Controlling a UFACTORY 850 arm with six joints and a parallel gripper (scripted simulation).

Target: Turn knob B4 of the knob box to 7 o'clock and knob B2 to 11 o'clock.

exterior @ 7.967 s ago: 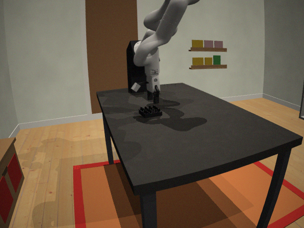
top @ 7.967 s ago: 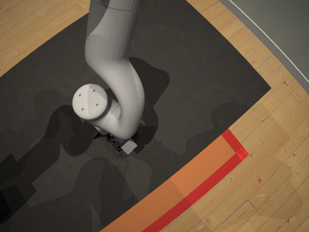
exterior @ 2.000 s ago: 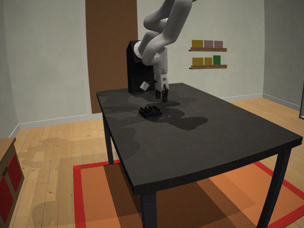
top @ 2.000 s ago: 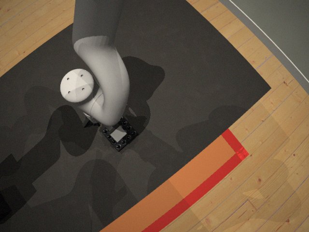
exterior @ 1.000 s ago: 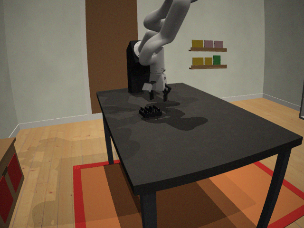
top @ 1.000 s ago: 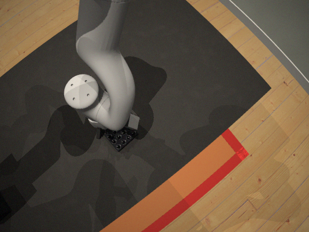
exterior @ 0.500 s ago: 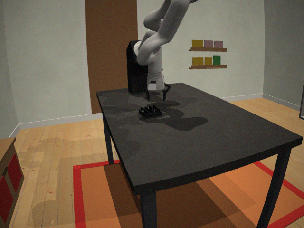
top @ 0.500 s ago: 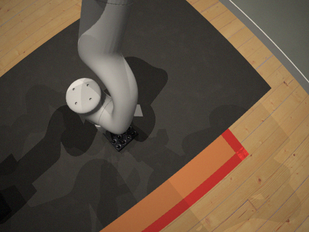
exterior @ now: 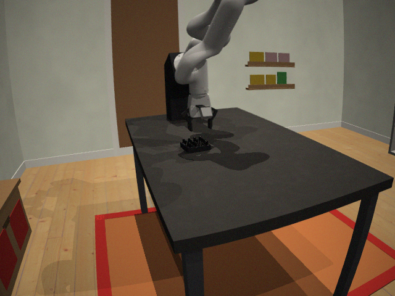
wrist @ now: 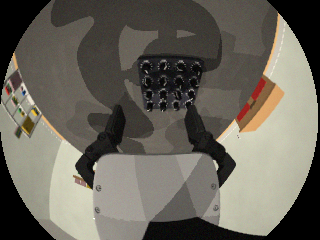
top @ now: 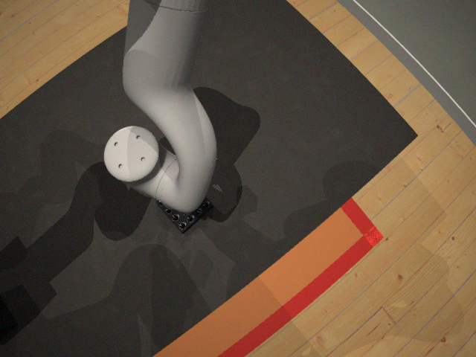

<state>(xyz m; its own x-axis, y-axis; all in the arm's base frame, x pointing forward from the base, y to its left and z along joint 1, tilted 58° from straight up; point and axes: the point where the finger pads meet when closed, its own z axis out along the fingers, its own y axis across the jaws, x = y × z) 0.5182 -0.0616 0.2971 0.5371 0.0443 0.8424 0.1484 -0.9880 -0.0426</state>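
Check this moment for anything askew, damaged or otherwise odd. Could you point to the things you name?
Nothing stands out. The knob box [top: 183,231] [exterior: 195,148] [wrist: 170,61] sits flat on the black table [top: 291,115] [exterior: 255,165] [wrist: 100,30], with no visible damage. The open gripper [exterior: 200,127] [wrist: 155,112] hangs above the table. The knobs' fine marks are too small to judge.
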